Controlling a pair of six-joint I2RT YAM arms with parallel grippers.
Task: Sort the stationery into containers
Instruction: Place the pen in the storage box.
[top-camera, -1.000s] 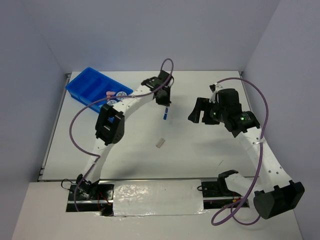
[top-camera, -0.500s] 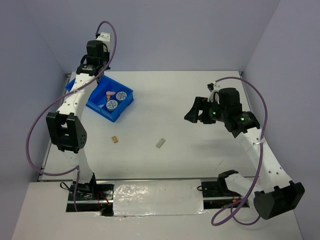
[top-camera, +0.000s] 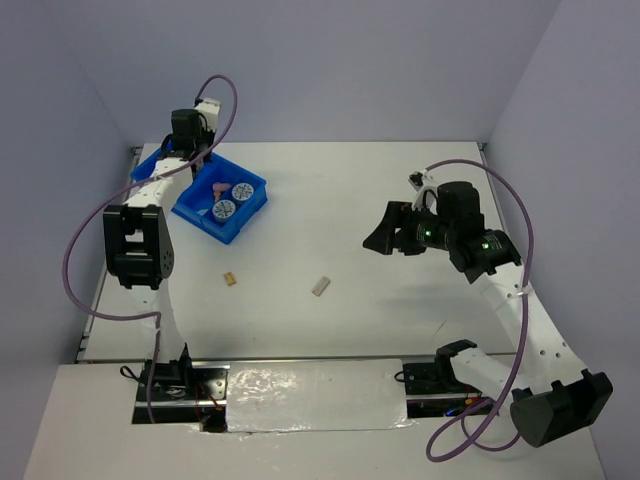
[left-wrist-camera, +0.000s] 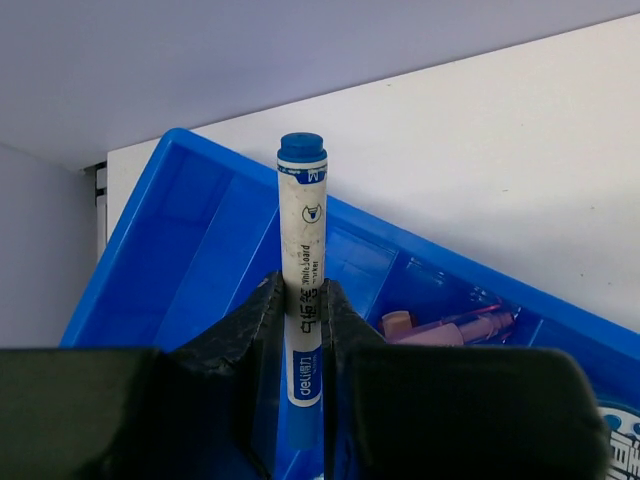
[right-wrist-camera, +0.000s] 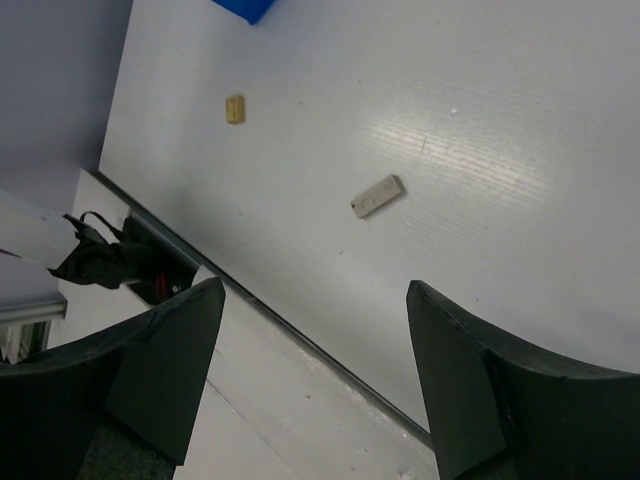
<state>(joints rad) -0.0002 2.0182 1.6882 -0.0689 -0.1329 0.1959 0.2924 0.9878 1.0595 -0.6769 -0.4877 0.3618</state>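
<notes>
The left end effector (left-wrist-camera: 303, 300) is clenched on the pen (left-wrist-camera: 302, 215), its two fingers (left-wrist-camera: 262, 320) pressing the white barrel low down, over the printed lettering. The pen's blue cap points away from the wrist, out over the blue tray (left-wrist-camera: 150, 265). From the wrist view the pen hangs above the long compartments at the tray's end by the tabletop's far left corner; whether its tip touches the plastic cannot be told.

The tray sits at the far left of the tabletop (top-camera: 400, 300), angled to its edges. In the compartments at the end nearest the middle of the tabletop lie two discs (top-camera: 241, 192), side by side, with a pink stick (top-camera: 217, 188) just beside them. The left wrist view shows this stick (left-wrist-camera: 455, 326) lying along a compartment floor, with a peach-coloured end.

Two items lie loose on the tabletop, well apart from the tray: the tan cube (top-camera: 230, 280) and, to its right, the grey block (top-camera: 321, 287).

The right end effector (right-wrist-camera: 315, 295) hovers above the right half of the tabletop, released, jaws spread wide and holding nothing. Its camera looks down on the cube (right-wrist-camera: 235, 108) and the block (right-wrist-camera: 378, 196), with a corner of the tray (right-wrist-camera: 245, 8) at the top edge.
</notes>
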